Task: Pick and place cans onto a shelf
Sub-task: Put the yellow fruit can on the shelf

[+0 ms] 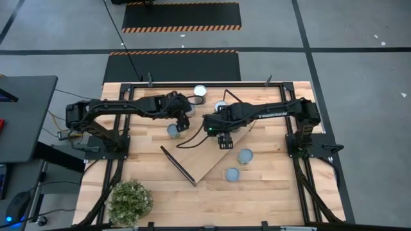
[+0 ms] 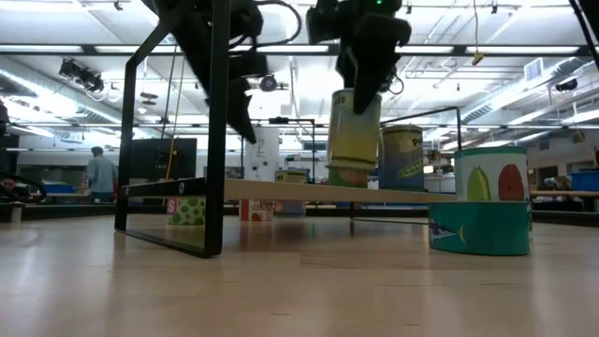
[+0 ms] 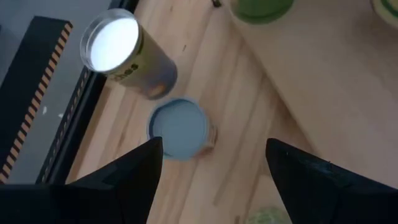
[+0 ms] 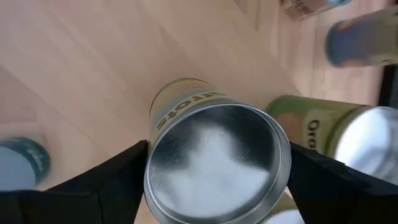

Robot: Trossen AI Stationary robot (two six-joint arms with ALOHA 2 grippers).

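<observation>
Now right gripper (image 4: 217,180) fingers opening around tall can (image 4: 214,158) over shelf (image 1: 212,154). Set flat, then let go. Left gripper (image 3: 211,180) fingers open above small can (image 3: 180,127) beside shelf.

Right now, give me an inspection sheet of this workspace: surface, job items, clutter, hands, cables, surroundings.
Surface: plank table, bare wood, no spills seen.
Job's things: shelf sits slantwise mid-table; tall can tilted at its board; blue-topped can on the table; more cans loose around the shelf.
Clutter: potted plant at a table corner on the left arm's side.
Hands: right hand opening around the tall can over the shelf; left hand open, above the blue-topped can.
Cables: black cable runs across the floor to the table's far edge.
Surroundings: striped floor mats; a person far behind.
</observation>
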